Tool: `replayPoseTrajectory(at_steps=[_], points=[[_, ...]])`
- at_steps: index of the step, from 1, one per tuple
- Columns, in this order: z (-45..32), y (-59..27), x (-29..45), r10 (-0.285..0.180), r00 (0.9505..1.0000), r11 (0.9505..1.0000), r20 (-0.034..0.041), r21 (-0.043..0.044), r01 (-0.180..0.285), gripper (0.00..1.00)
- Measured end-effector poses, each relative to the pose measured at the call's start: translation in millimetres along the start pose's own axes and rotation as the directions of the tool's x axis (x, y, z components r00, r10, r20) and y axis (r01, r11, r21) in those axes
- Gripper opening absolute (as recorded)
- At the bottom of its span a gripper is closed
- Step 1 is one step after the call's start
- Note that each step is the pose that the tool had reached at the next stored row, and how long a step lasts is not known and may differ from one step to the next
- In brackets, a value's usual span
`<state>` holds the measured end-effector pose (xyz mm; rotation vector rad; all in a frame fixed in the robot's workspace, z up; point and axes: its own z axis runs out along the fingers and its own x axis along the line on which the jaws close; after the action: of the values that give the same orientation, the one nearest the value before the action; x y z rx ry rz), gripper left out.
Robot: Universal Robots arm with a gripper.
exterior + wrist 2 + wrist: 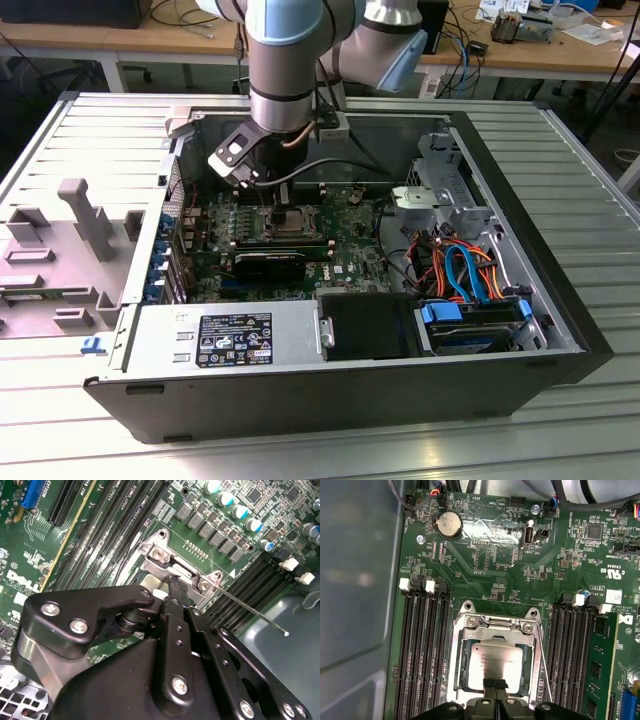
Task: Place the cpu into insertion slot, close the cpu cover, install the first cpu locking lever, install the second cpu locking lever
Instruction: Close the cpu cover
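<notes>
ribbed metal bench (560,440) carries an open computer case (300,400); over its green motherboard (485,555) the hand (495,684) is clenched, fingertips together at the edge of the cpu (497,661), which sits in the insertion slot (465,672) with the cpu cover (492,630) flat around it; a thin wire lever (543,665) stands free just beside

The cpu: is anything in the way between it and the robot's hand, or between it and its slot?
Nothing visible. The cpu already sits in the insertion slot, framed by the cpu cover. The hand hangs right at the cpu's edge with nothing between.
</notes>
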<state>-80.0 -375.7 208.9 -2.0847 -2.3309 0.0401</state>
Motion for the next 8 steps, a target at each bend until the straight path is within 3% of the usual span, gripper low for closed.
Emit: replayPoseTrajectory(at_steps=[8], points=[[1.4, -0.1, -0.2, -0.002, 1.0, 1.0, -0.0008, -0.0007, 0.002, 0.11]])
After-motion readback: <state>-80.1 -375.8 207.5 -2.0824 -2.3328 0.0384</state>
